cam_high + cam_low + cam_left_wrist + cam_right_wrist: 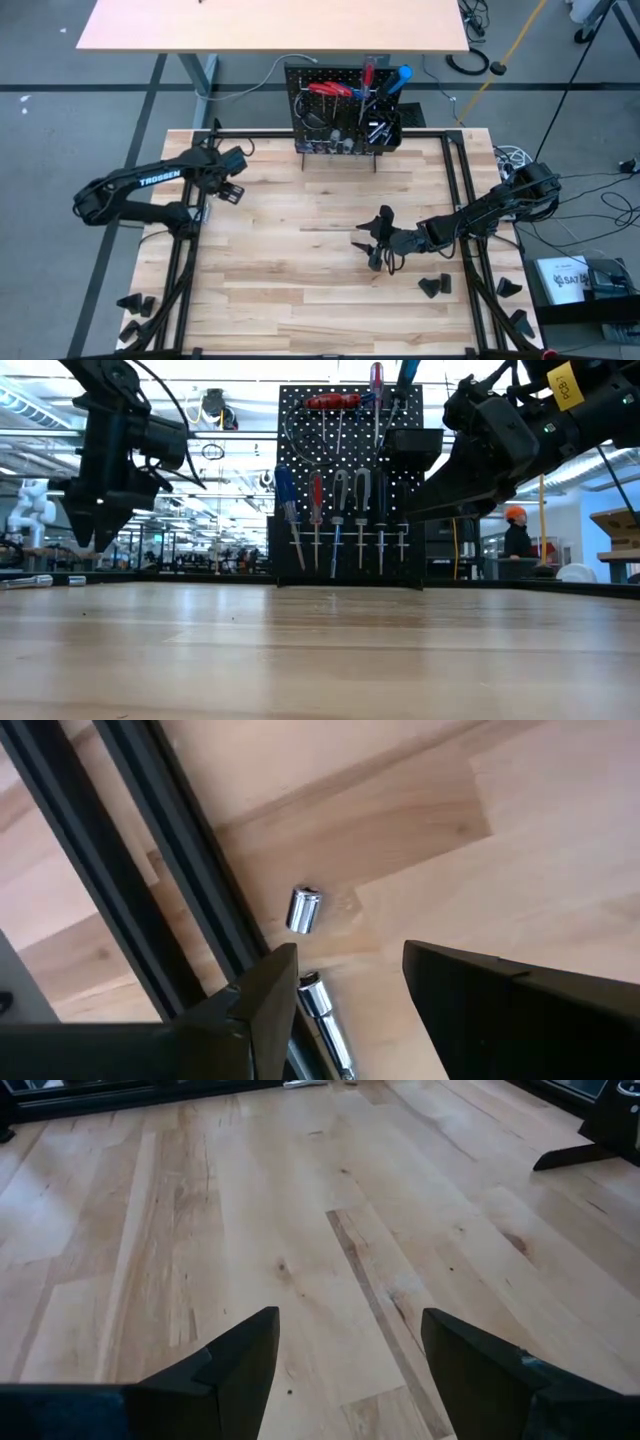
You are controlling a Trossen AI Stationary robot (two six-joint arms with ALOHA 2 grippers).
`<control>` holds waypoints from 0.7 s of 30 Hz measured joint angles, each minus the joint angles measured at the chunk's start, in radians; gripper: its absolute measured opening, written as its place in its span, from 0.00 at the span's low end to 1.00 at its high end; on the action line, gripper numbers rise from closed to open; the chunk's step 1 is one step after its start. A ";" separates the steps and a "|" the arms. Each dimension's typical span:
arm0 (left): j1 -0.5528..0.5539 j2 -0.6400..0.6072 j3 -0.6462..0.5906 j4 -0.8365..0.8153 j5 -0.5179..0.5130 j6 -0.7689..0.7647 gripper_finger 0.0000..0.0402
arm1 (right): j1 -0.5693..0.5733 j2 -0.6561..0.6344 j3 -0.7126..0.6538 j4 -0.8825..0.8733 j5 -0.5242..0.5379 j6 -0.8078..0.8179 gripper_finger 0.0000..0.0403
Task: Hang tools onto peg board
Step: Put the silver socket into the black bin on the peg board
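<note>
The peg board (345, 112) stands upright at the table's far edge, with screwdrivers (317, 510), red pliers (333, 402) and other tools hanging on its hooks. Two silver metal bits lie on the table beside the left frame rail: a short one (303, 910) and a longer one (322, 1018). My left gripper (350, 982) hangs open above them, pointing down, clear of the table (100, 545). My right gripper (350, 1350) stands open near the table's middle right (372, 245), tilted down, with only bare wood between its fingers.
Black frame rails (150, 870) run along the table's sides, close to the bits. Small black wedge blocks (433, 286) lie at the near right and near left (135, 303). A second pale table top (270, 25) stands beyond the peg board. A person (516, 535) stands far off.
</note>
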 joint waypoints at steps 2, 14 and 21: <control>0.000 0.013 -0.016 0.010 -0.004 -0.028 0.48 | 0.000 0.000 0.000 -0.002 0.000 0.000 0.59; 0.007 0.037 -0.130 0.194 -0.130 -0.174 0.48 | 0.000 0.000 0.000 -0.010 -0.003 -0.013 0.59; 0.021 0.047 -0.140 0.182 -0.134 -0.173 0.48 | 0.000 0.000 0.000 -0.012 -0.003 -0.012 0.59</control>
